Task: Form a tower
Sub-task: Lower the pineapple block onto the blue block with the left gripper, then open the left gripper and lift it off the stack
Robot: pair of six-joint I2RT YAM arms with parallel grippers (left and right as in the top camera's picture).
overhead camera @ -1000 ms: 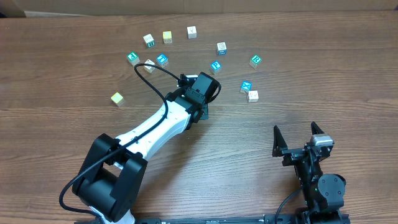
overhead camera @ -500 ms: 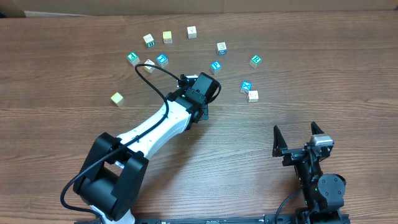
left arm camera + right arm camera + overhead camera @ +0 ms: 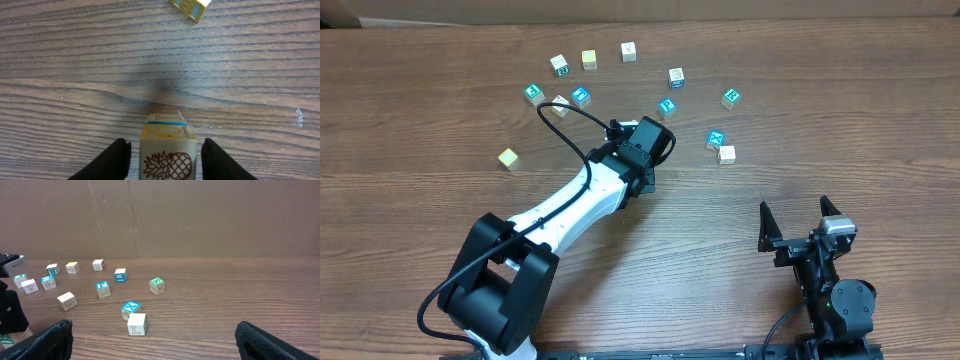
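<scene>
**Left jaws stand loose around the tower at mid-table**

Far over on the left of the table (image 3: 410, 120), a yellow-green cube (image 3: 508, 158) sits on its own. Further right, toward the back edge, a scatter of single cubes (image 3: 581, 97) lies in a rough arc.

The white left arm (image 3: 582, 195) reaches diagonally from the near-left corner to the middle of the table, with a black cable (image 3: 560, 110) looping above it. Its head covers the stack from overhead.

The wrist view shows it plainly. The tower (image 3: 167, 162) stands upright between the two black fingers (image 3: 117, 160) of the left gripper (image 3: 165, 150). The top cube has a pineapple drawing on pale wood, and a blue-edged face peeks out below it. I cannot tell how many cubes the stack holds. A thin strip of table shows between each finger and the cube, so the jaws are let go, not pinching. A yellow lettered cube (image 3: 190, 7) lies well apart beyond the stack.

Right of the arm sits a blue cube (image 3: 667, 106). Then comes a blue X cube (image 3: 716, 139) just beside a pale cube (image 3: 726, 154), and a green cube (image 3: 730, 98) behind them.

At the near-right edge, the right gripper (image 3: 795, 208) sits with its fingers spread wide and nothing between them, well away from every cube.
</scene>
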